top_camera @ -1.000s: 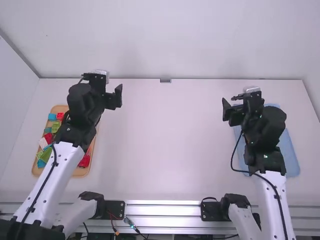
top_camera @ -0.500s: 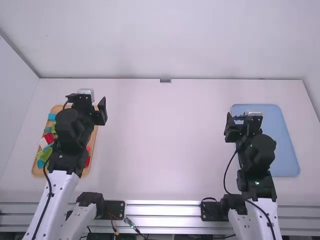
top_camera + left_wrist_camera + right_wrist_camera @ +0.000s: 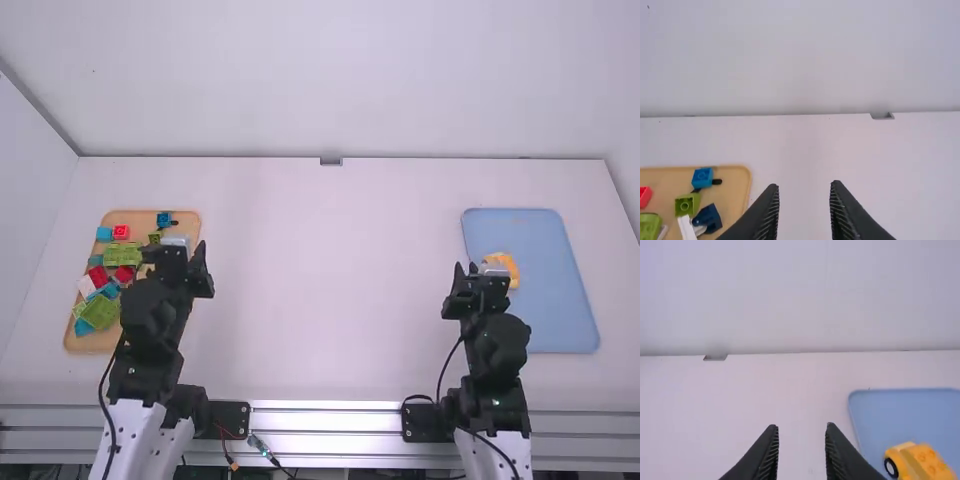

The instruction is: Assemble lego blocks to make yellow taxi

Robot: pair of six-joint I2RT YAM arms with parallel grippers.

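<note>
On my left the wooden tray [image 3: 95, 344] is crowded with a red block [image 3: 121, 232], a blue block [image 3: 165, 220], green blocks [image 3: 123, 255], a white block [image 3: 86, 287] and more, and my left arm [image 3: 150, 350] covers part of its right side. My right arm [image 3: 500, 355] stands across the near left part of the blue tray [image 3: 560, 320], its black cable [image 3: 442, 372] bowing out over the bench [image 3: 330, 300]. The yellow block taxi [image 3: 922, 462] lies on that blue tray, studs up, a black wheel [image 3: 891, 467] on its side; from the high view I find it just past my right end effector [image 3: 480, 275], partly hidden by it. That one's fingers are spread, bench surface visible between them. My left end effector [image 3: 178, 256] is spread too, with bench between its tips, beside the wooden tray's blocks. I have a broad stretch of bench between the trays, bounded by the back wall [image 3: 330, 80], where a small bracket [image 3: 331, 161] sits at the edge, and by the metal rail [image 3: 330, 432] on the near side.
</note>
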